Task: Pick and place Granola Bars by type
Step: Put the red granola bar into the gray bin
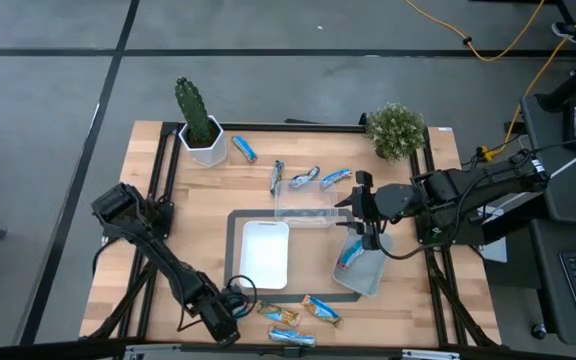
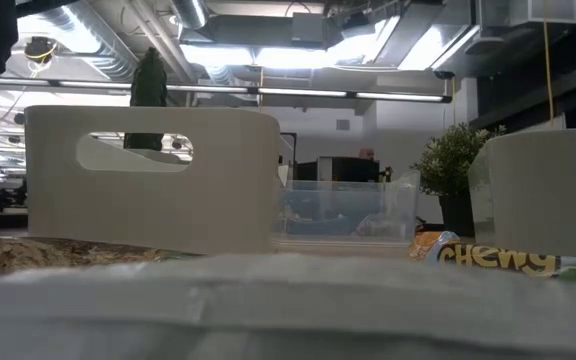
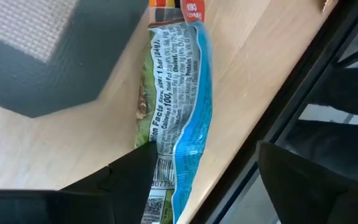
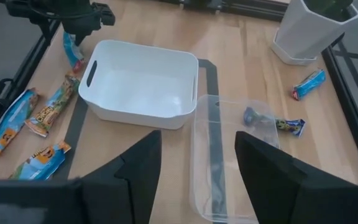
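My left gripper (image 1: 230, 303) (image 3: 210, 162) is open at the table's near edge, just left of the white tray (image 1: 265, 275). Its fingers point down on either side of a blue-green granola bar (image 3: 176, 106) (image 4: 73, 53) lying flat on the wood. My right gripper (image 1: 360, 212) (image 4: 197, 155) hangs open over the right end of a clear bin (image 1: 303, 205) (image 4: 225, 168). A second white tray (image 1: 368, 275) on the right holds one blue bar (image 1: 349, 255). Three bars (image 1: 293, 322) lie near the near edge, and several (image 1: 303, 178) lie near the far edge. My left gripper comes from above with its fingers along the sides of the blue-green bar's end (image 3: 166, 180), which lies flat on the table. One finger (image 3: 129, 183) stands right beside the wrapper's edge. Whether it touches the wrapper, I cannot tell.
A cactus in a white pot (image 1: 199, 125) stands at the far left and a bushy green plant (image 1: 396, 130) at the far right. A dark mat (image 1: 234, 235) lies under the white tray. Black frame rails (image 1: 158, 190) run along the table's sides.
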Controlling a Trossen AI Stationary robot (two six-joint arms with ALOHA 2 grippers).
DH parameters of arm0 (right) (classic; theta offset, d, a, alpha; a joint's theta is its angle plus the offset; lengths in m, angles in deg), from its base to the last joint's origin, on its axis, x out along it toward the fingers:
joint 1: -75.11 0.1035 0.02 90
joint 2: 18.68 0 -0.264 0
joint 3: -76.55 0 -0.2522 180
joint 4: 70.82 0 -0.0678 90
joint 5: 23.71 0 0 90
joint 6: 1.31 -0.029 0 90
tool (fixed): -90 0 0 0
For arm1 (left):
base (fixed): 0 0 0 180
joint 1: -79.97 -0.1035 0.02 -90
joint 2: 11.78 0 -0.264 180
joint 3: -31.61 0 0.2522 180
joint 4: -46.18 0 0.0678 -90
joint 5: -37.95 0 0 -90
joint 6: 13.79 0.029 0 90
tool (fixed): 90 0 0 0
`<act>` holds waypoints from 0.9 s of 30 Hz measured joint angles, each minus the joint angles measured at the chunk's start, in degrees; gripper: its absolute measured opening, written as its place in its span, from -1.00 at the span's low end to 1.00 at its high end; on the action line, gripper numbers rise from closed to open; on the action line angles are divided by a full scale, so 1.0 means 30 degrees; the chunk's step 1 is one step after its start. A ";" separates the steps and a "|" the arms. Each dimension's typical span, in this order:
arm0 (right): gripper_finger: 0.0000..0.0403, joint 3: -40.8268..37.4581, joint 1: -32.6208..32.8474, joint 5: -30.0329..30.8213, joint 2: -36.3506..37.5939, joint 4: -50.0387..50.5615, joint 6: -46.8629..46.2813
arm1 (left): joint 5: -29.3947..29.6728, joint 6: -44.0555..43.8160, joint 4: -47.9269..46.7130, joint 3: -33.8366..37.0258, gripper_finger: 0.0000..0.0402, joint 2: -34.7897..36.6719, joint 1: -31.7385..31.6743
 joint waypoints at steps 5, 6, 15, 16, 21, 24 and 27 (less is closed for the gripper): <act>0.03 0.0000 0.0000 -0.0242 0.0000 0.0015 -0.0044 | 0.0692 -0.0647 -0.0788 -0.0051 0.28 -0.0436 0.0022; 0.03 0.0000 0.0000 -0.0453 0.0000 0.0015 -0.0044 | 0.0940 -0.0984 -0.1367 -0.0051 0.26 -0.0430 0.0016; 0.03 0.0000 -0.0038 -0.0925 0.0000 0.0029 0.0026 | 0.1507 -0.1603 -0.3395 0.0051 0.12 0.0649 -0.0007; 0.03 -0.0007 -0.0072 -0.0925 0.0000 0.0022 0.0022 | 0.1597 -0.1527 -0.3709 0.0058 0.11 0.0829 -0.0011; 0.03 -0.0755 -0.0102 -0.0927 0.0000 -0.0286 0.0007 | 0.1856 -0.1339 -0.4577 -0.0207 0.09 0.1641 -0.0029; 0.03 -0.1565 -0.0120 -0.1266 -0.0015 -0.0970 -0.0083 | 0.2367 -0.1217 -0.5421 -0.0175 0.09 0.1565 -0.0029; 0.03 -0.2225 -0.0124 -0.1724 -0.0015 -0.1681 -0.0609 | 0.2387 -0.0768 -0.5348 -0.0189 0.09 0.1294 -0.0029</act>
